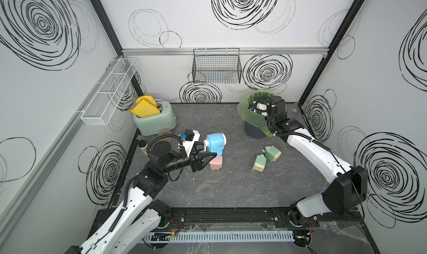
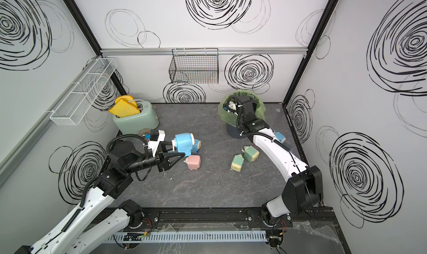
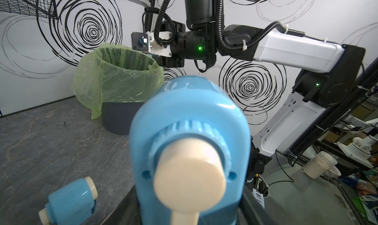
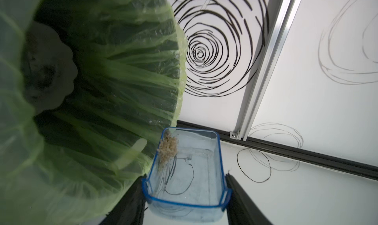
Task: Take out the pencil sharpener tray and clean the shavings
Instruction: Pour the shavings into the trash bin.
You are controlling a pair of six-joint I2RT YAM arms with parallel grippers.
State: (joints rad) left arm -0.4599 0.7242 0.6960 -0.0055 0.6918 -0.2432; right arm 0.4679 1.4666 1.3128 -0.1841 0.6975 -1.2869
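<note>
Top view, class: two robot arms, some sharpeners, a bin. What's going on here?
The left gripper grips the blue pencil sharpener high above the table. The right gripper holds a clear blue-rimmed tray at the green-lined bin. A clump of shavings clings to the tray's wall, not yet dumped.

Top views: high over the near edge, looking steeply down, whole table (image 1: 231, 190) in both. Left wrist: tight behind the blue sharpener (image 3: 190, 152), facing the bin (image 3: 118, 80). Right wrist: close along the tray (image 4: 184, 193), same bin alongside.
</note>
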